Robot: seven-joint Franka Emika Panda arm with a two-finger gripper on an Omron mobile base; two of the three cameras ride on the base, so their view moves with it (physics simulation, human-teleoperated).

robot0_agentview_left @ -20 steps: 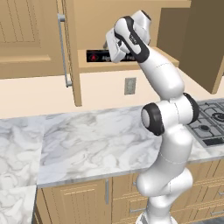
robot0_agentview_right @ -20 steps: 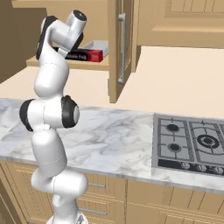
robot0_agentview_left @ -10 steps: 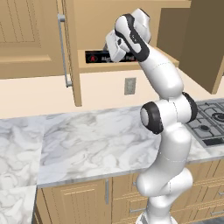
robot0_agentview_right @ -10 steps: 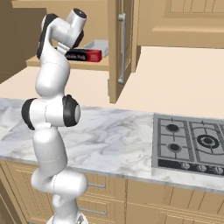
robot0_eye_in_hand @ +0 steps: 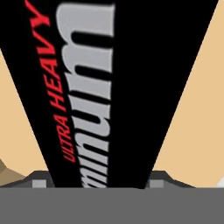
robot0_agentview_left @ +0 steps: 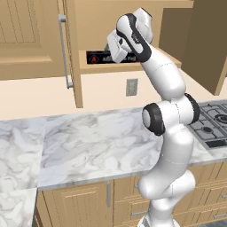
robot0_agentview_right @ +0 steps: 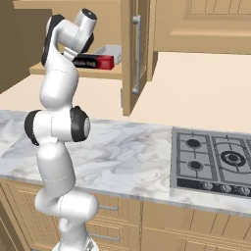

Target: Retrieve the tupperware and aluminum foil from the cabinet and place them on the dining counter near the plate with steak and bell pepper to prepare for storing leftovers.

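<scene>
You are at the pick-up of the aluminum foil (robot0_eye_in_hand: 109, 87): the gripper (robot0_eye_in_hand: 98, 186) is pushed into the open cabinet (robot0_agentview_left: 133, 26) and sits right over the long black box, which runs straight ahead between the two fingertips (robot0_eye_in_hand: 39, 181) in the hand view. The tips stand one on each side of the box, just beside its long edges, but you cannot tell from these pictures whether they already press on it or are a shade apart, so treat the grasp as unconfirmed. The box lies flat on the cabinet floor (robot0_eye_in_hand: 192, 109), directly under and ahead of the hand; the tupperware (robot0_agentview_right: 109, 50) rests behind the foil and off to one side of the hand, near it, seemingly touching its far edge. The next move, as I judge it, calls for the pinch to be firm across the narrow width, then a small lift and a straight pull back toward you. Mind the front lip of the cabinet floor below the hand and the open door (robot0_agentview_right: 133, 54) with its bar handle (robot0_agentview_right: 137, 54) close at the hand's right; above the box there is free room, and the marble counter (robot0_agentview_left: 88, 146) lies well below.
</scene>
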